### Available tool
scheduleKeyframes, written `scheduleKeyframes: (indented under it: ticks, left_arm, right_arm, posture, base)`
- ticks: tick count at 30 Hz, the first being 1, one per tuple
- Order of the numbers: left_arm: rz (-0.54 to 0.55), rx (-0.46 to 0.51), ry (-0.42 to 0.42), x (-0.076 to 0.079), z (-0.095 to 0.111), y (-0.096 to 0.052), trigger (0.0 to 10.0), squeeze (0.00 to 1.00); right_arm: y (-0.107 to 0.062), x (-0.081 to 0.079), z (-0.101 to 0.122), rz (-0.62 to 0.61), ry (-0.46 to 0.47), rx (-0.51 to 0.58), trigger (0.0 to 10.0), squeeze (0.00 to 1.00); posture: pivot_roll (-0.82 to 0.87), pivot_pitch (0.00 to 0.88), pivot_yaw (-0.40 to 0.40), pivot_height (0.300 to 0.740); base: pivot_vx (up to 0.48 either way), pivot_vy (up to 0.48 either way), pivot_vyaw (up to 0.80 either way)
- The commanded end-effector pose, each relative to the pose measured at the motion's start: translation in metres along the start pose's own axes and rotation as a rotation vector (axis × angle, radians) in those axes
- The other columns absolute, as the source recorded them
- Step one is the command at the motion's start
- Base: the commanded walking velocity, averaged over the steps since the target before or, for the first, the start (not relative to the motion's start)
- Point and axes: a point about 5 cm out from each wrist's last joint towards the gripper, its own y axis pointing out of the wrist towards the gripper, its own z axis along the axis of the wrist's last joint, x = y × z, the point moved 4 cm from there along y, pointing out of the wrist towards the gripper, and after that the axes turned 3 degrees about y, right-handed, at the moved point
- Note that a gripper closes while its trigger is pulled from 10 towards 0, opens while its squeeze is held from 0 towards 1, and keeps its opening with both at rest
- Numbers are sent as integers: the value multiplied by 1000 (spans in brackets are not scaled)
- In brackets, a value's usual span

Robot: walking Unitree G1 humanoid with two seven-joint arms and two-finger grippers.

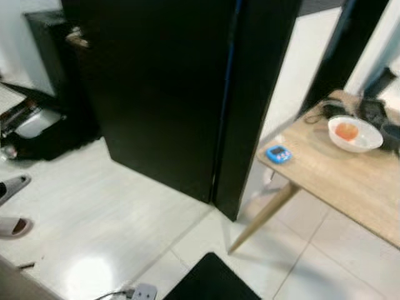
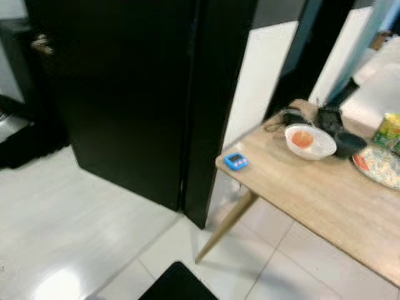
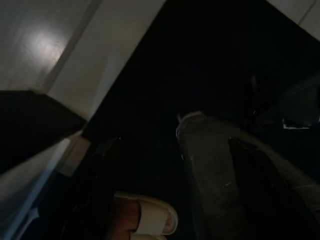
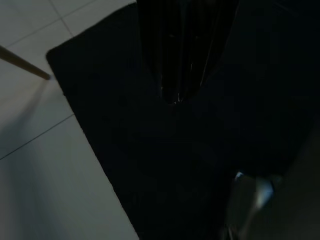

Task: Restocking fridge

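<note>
Hanging low over a black floor mat (image 3: 200, 60), the left gripper (image 3: 165, 165) points down at the ground in its dim wrist view; two dark fingers (image 3: 250, 170) can just be made out, well apart, with nothing between them. Under them lie a pale slipper (image 3: 150, 220) and a grey trouser leg (image 3: 220, 165) of a person standing close by. The floor (image 1: 81, 206) is glossy white tile with thin grout lines and a bright glare patch.

At the far left of the head views two more pale slippers (image 1: 12, 187) lie on the tile beside a low black unit (image 1: 47, 75). A tall black room door stands open in the middle, smooth and matte, beside its frame, a narrow seam running down between them. A corner of the mat (image 1: 209, 281) shows at the near edge.

To the right stands a light wood-grain table (image 2: 312, 187) on a slanted tapered wooden leg (image 2: 225, 228). A small blue timer (image 2: 236, 161) sits near its left edge. Farther along are a round white bowl (image 2: 309, 140) with something orange inside, dark blurred items (image 2: 331, 119) beside it, a patterned plate (image 2: 378, 164) and a green carton (image 2: 389, 130).

The right gripper (image 4: 180, 65) also hangs over the dark mat; its black glossy fingers look drawn together to a point, holding nothing.
</note>
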Motion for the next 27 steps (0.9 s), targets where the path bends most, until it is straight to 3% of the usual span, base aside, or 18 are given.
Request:
scheduleKeyframes:
  ticks: [1, 8, 15, 27]
  left_arm:
    - [-28, -83, -39, 13, -25, -3, 10000, 0]
    - [-18, -93, -62, 12, -31, -5, 10000, 0]
    - [-15, -89, -41, 12, -28, -4, 10000, 0]
    - [-7, -81, -24, 9, -24, -3, 10000, 0]
  right_arm:
    - [-1, 7, 2, -21, 11, 12, 10000, 0]
    - [-1, 7, 5, -19, 18, 26, 10000, 0]
    - [-1, 5, 0, -6, 0, -6, 10000, 0]
    - [-1, 4, -1, -3, -6, -13, 10000, 0]
  posture:
    - [49, 0, -49, 740]
    - [49, 0, -48, 740]
    - [48, 0, -52, 740]
    - [50, 0, -49, 740]
  base:
    - [251, 0, 0]
    - [251, 0, 0]
    - [249, 0, -798]
    - [0, 0, -788]
